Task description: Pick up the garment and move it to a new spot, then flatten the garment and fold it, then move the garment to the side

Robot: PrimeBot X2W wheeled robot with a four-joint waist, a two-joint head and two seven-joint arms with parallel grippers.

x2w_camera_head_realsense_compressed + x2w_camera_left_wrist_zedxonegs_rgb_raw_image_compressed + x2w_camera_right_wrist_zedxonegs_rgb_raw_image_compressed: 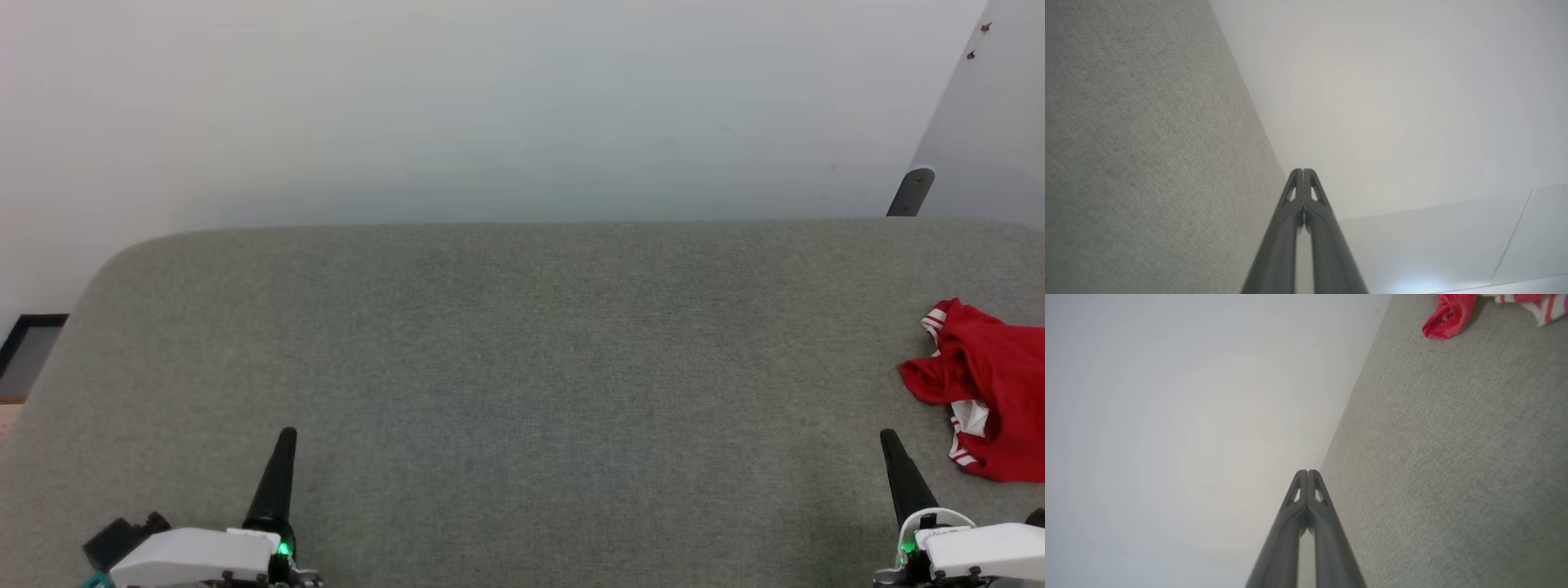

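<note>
Lying crumpled at the right edge of the grey fabric-covered table, the red jersey garment with red-and-white striped trim is running partly out of the head view. The left tool is pointing forward over the table's near left part, its two long dark fingers pressed together and gripping nothing. The right tool is pointing forward at the near right, likewise closed and empty, near the garment but apart from it. In the right wrist view, the garment is showing at the upper right corner, well clear of the closed fingertips.
</note>
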